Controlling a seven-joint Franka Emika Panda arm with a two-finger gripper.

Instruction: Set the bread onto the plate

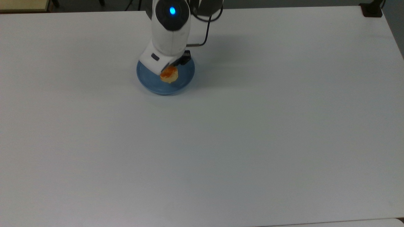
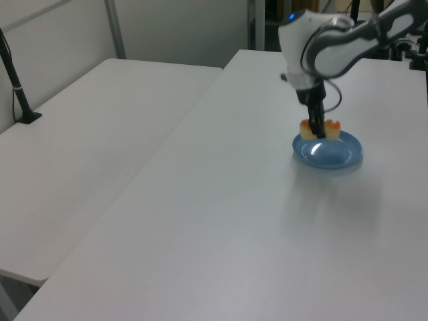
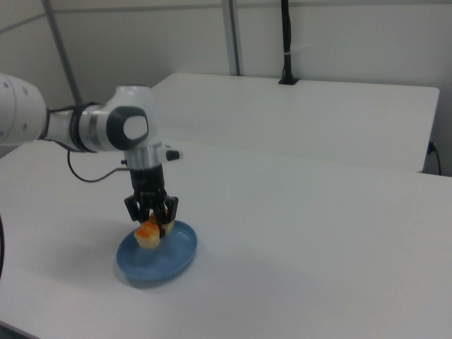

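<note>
Above the plate (image 1: 186, 78), toward its 12 o'clock half in the top view, the hand (image 3: 150, 217) pinches the bread (image 1: 169, 74) just clear of the dish. A short straight descent before letting go should seat it inside the rim on the bench (image 1: 252, 142).

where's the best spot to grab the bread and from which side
Across its narrow middle, from straight above. The bread is oblong, so its short width fits between the fingers and its ends balance on either side. That is how the hand holds it now, shut on the middle, above the plate.
</note>
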